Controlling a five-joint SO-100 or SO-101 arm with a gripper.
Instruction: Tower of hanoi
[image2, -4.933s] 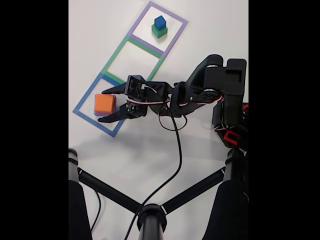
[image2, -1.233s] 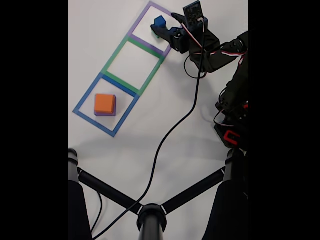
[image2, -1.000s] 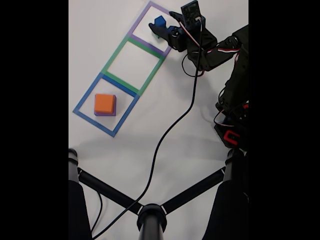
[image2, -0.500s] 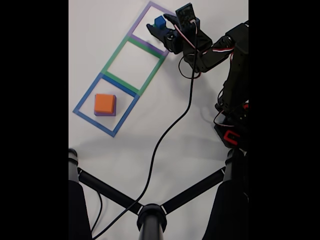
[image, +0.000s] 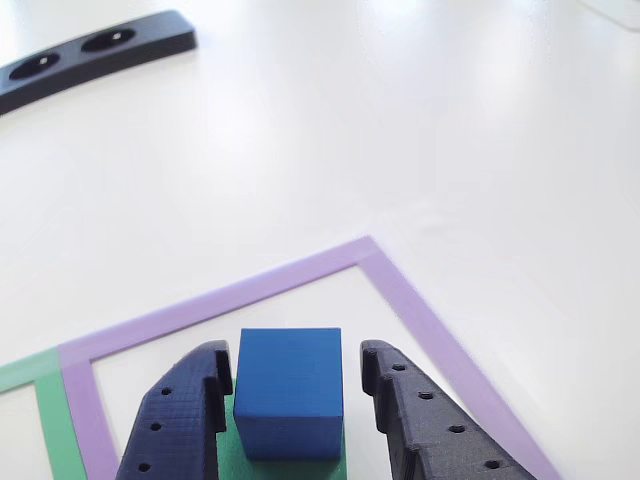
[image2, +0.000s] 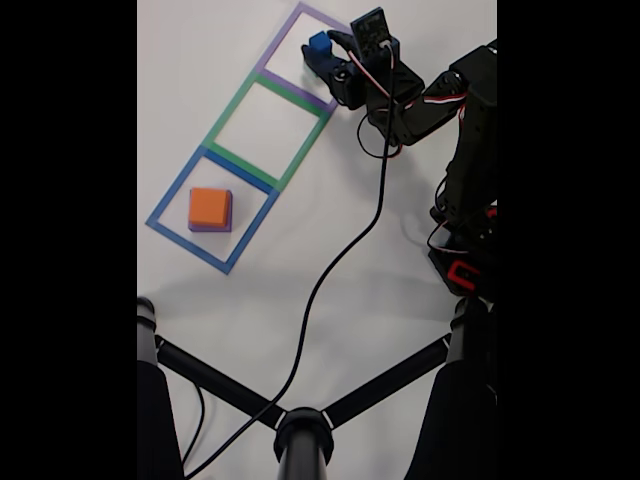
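The small dark blue cube (image: 290, 390) sits on the green cube (image: 232, 462) inside the purple square outline (image: 430, 330). My gripper (image: 295, 350) straddles the blue cube, one dark finger (image: 180, 415) on each side. The left one is almost touching and a thin gap shows on the right. In the fixed view the gripper (image2: 320, 57) reaches in from the right over the blue cube (image2: 318, 42). The orange cube (image2: 210, 206) rests on the purple cube (image2: 207, 229) in the blue square outline (image2: 170, 200).
A green square outline (image2: 235, 105) lies between the other two squares. A black strip with round holes (image: 90, 50) lies at the far left of the other view. A black cable (image2: 340, 260) trails across the white table to a black stand (image2: 300, 430).
The arm left the orange cube and swung up to the purple square. In the last half second the fingers narrowed around the blue cube.
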